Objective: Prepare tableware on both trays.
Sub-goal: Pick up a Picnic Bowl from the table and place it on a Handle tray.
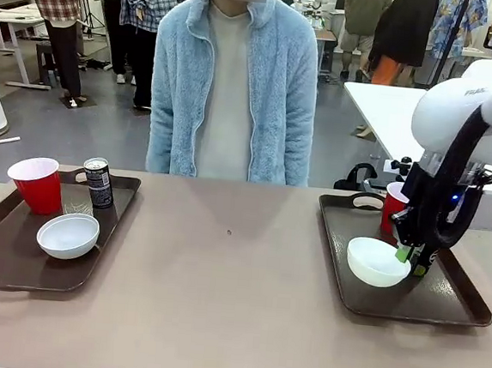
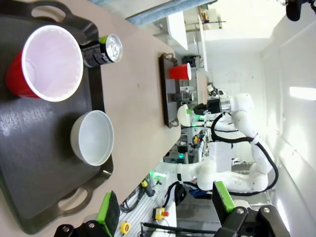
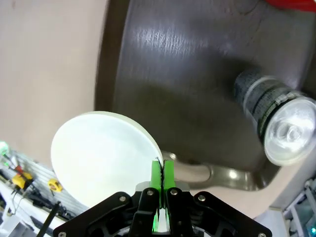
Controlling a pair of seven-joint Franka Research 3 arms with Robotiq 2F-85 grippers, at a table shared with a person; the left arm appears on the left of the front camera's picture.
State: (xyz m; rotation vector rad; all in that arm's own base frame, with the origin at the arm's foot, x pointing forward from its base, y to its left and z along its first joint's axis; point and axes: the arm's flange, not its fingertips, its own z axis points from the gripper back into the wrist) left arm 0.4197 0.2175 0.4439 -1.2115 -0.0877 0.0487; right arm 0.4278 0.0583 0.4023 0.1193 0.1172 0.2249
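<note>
Fingers of your right gripper (image 3: 162,170) are pinching the bowl (image 1: 377,261) rim; left fingers (image 2: 108,212) are gaping. Thin grip is risking slipping, tipping.

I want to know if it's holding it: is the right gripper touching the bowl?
Touching. In the right wrist view, the right gripper's green pads pinch the bowl's rim.

The small dark drink can with a silver top (image 1: 99,182), at ten o'clock on the table, carries white print too small to read.
</note>
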